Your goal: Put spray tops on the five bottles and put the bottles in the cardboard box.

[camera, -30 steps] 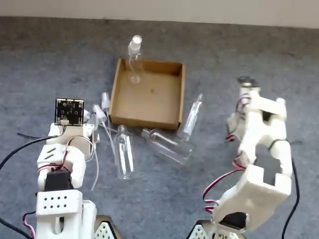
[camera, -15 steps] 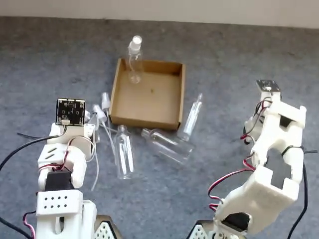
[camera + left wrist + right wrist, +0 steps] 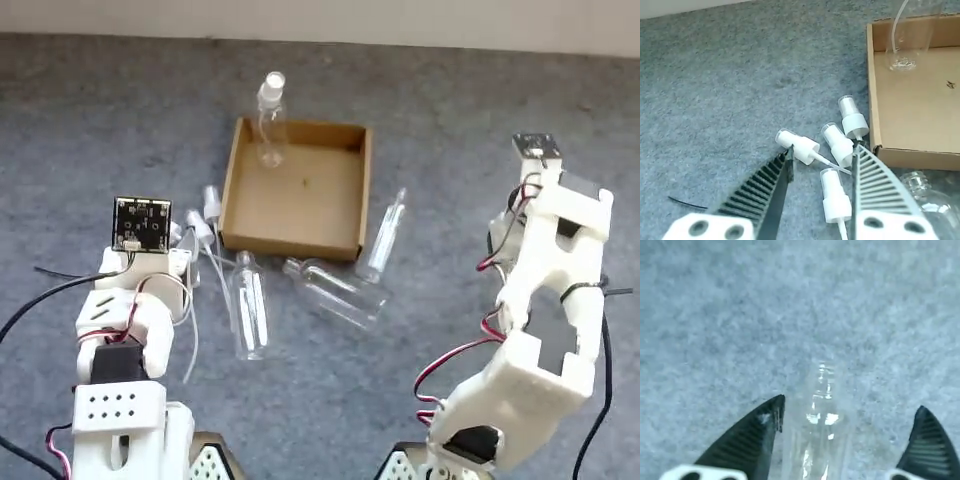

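The box (image 3: 300, 205) looks like stiff card, easily nudged. The bottles (image 3: 250, 305) seem light, slick clear plastic, likely to roll; two lie just in front of the box, a third along its right side. Another bottle (image 3: 822, 440) lies between the right gripper's (image 3: 849, 405) spread jaws, untouched, and is best gripped mid-body. The spray tops (image 3: 837, 145) beside the box are small with thin tubes; the left gripper (image 3: 821, 151) gapes over them, holding nothing

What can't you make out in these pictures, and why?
Right wrist view: clear bottle between the right gripper's open fingers, cut off by the frame edge; top unclear.
Left wrist view: upright bottle in the cardboard box, neck cut off by the frame edge.
High view: spray tops, too small to count, partly under the left arm.
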Tool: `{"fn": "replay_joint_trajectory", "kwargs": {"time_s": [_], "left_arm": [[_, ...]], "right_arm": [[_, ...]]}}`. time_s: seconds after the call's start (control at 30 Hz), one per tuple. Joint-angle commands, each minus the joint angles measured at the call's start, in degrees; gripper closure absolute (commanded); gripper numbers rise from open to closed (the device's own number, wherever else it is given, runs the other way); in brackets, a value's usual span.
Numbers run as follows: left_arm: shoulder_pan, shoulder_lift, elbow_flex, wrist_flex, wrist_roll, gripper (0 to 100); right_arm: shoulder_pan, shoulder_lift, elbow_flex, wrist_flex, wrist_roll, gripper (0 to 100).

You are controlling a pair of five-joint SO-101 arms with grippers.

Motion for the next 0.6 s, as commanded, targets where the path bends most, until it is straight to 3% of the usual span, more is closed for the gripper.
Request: {"fn": "replay_joint_trajectory", "kwargs": {"time_s": [0.0, 0.57], "left_arm": [[0.9, -0.7, -0.5, -1.1, -0.2, 83], [0.9, -0.6, -0.4, -1.1, -0.2, 83]], "right_arm": [[-0.6, -0.5, -1.8, 0.7, -0.6, 68.3], [0.0, 4.9, 0.7, 0.7, -0.6, 72.1]]}}
